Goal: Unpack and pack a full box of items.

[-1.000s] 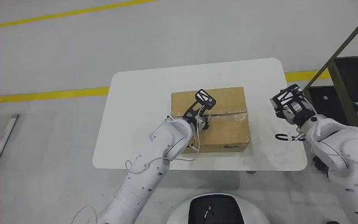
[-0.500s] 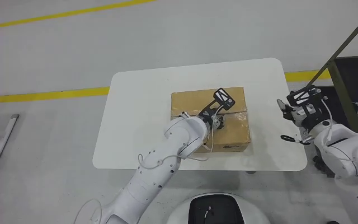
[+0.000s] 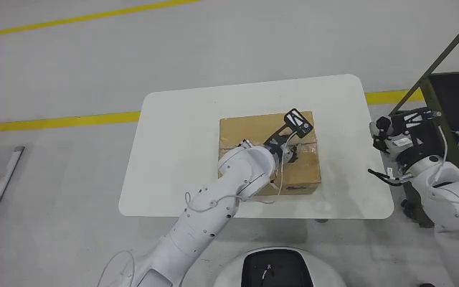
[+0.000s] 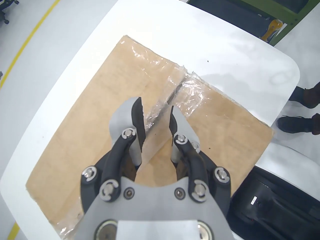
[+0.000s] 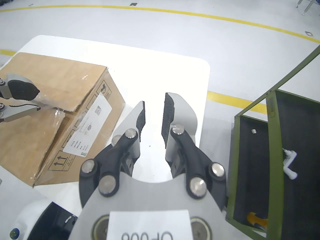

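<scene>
**Cardboard box on white counter, both pincers open and empty**

Item 1. Cardboard box (image 3: 244,129): brown and closed. It sits flat toward the middle of the white counter (image 3: 179,143), nearer the side of the right arm. Its two top flaps meet at a central seam covered with crinkled clear tape (image 4: 160,96). In the right wrist view the flaps gape a little at the end of the seam. A white label (image 5: 87,126) is stuck on the side wall below that end.

Item 2. Left pincer (image 4: 155,106): over the top of the box, fingers set either side of the taped seam, near the end with the label. A moderate gap separates the fingers and nothing is clamped between them. Whether the tips touch the cardboard cannot be told.

Item 3. Right pincer (image 5: 155,101): beyond the counter edge on the right arm's side, well apart from the box. The fingers are parted by a modest gap and hold nothing.

Item 4. Green metal rack (image 5: 271,126): on the floor just beside the counter, next to the right pincer.

Item 5. Yellow floor line (image 3: 72,120): runs across the grey floor and behind the counter.
</scene>
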